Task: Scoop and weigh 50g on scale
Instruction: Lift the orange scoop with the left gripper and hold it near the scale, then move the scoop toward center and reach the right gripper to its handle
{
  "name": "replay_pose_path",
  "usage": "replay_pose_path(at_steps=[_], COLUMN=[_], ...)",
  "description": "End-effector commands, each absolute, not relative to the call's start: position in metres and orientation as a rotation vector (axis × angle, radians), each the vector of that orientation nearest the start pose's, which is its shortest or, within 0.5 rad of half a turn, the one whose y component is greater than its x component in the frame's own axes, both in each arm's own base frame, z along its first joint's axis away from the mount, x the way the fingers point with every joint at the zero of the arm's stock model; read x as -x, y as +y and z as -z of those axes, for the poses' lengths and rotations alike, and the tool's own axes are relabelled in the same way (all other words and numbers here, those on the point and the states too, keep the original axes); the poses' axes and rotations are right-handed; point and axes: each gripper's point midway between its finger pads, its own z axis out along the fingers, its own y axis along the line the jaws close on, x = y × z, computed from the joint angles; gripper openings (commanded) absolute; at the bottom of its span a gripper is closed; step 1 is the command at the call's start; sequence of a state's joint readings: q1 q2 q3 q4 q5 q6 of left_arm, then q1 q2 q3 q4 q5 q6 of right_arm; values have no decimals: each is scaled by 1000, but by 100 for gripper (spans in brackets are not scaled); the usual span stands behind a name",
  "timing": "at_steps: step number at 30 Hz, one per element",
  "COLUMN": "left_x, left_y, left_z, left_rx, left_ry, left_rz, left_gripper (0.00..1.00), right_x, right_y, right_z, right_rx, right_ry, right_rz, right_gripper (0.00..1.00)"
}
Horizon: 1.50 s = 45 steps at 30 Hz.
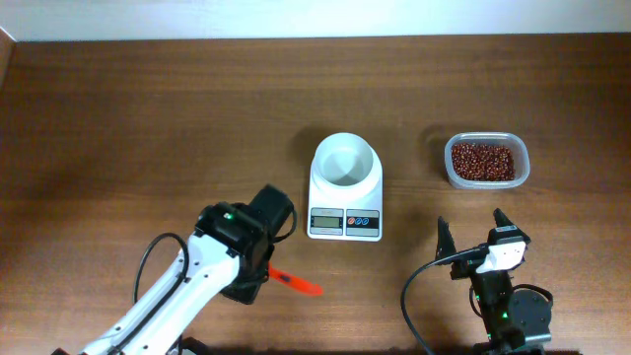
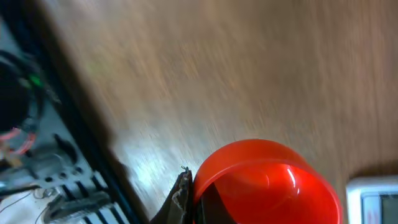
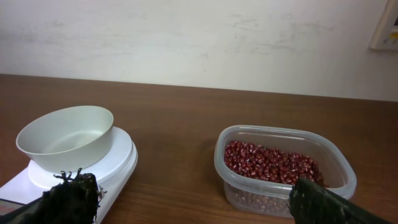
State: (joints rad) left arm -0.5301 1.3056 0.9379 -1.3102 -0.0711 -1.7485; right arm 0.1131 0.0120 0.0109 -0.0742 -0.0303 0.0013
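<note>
Near the scale [image 1: 345,187] — red scoop [image 1: 299,284] in left claw [image 1: 266,270]; right claw [image 1: 472,223] wide

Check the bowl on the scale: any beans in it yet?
No, the bowl on the scale is empty; the beans sit in the tub.

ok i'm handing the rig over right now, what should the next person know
Left hand: shut on the red scoop, left of the scale display.
Right hand: open, empty, in front of the tub.
Beans: all in the clear tub, right of the scale.
Bowl on the scale: empty.
Done: scoop in hand.
Left: scoop beans into the bowl until 50g.
</note>
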Motion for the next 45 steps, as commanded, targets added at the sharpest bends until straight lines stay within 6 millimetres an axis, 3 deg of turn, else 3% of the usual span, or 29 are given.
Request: replay_pose_path(at_steps=[1,15,19,22,27,45], left_x=[-159,-165,-181,-194,-200,-210], left_y=[-53,-36,-45,-68,-85,-87], left_z=[-103,-139,-156,-152,-152,-154], left_rx=[1824,1786,1686,1680,1608,1559], left_ry=[2457,2388,2442,2503,2529,2494], left_rz=[-314,-387,-282,-109,-31,-9], left_gripper=[0,0,0,0,0,0], right_x=[-243,-243,-243,-243,-243,-243], right_y=[36,36,36,36,36,36], right_z=[-156,-156,-156,-156,-156,-156], right_rx=[123,123,123,123,123,123], right_ry=[1645,1645,1645,1645,1645,1645], right_rz=[-130,-130,-130,-130,-130,-130], right_gripper=[99,99,99,99,99,99])
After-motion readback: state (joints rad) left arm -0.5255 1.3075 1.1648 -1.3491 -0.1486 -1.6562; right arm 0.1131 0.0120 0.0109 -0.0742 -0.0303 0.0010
